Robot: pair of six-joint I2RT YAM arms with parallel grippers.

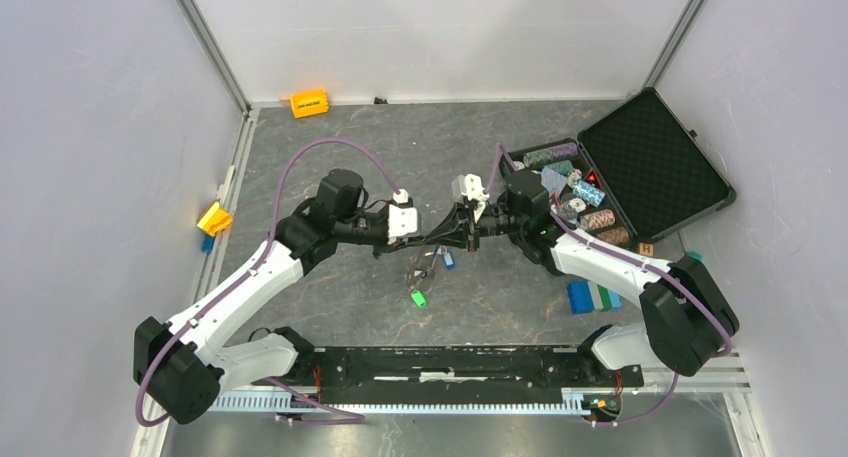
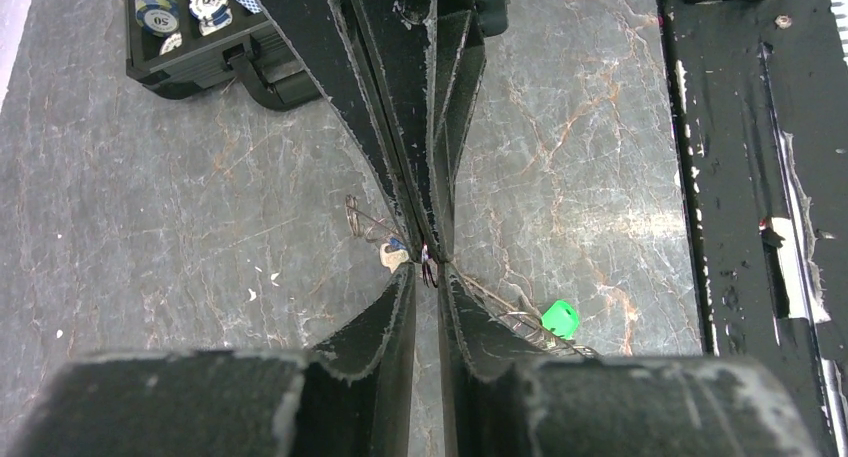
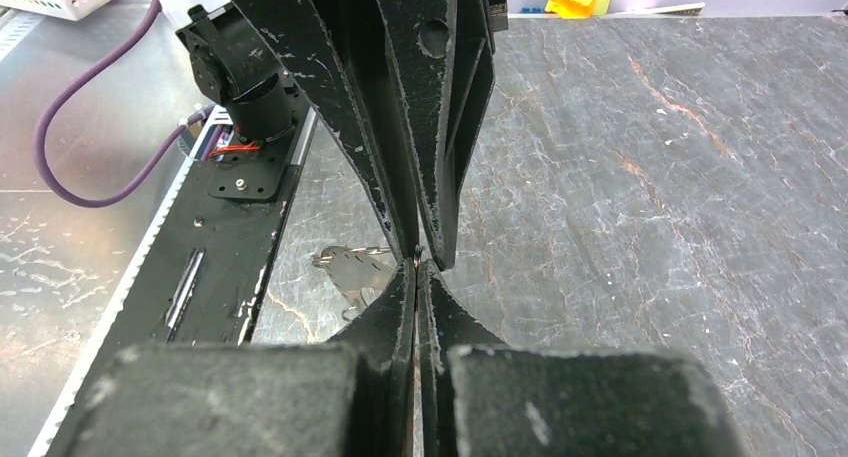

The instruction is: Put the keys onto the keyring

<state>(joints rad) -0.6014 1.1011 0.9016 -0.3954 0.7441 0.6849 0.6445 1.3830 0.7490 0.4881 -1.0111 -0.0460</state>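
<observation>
table (image 1: 330,157): grey marbled top with pale walls on three sides.
case (image 1: 655,162): black, lid thrown open, at the far right; striped chips (image 1: 590,192) lie in rows in its tray.
left gripper (image 2: 428,274): reaches to the middle of the table, tip to tip with the other; its fingers are nearly together with a thin slit between them; whether they pinch anything, I cannot tell.
right gripper (image 3: 417,269): fingers pressed flat together, a speck of metal at the very tip.
keyring (image 1: 426,270): thin wire ring just on the base side of the meeting tips; hanging or lying, I cannot tell.
keys (image 3: 352,267): gathered at the ring, one silver blade showing beside the right fingers.
blue tag (image 1: 448,260): just beside the ring, close under the tips.
green tag (image 2: 560,319): nearest the bases, at the ring's near side.
</observation>
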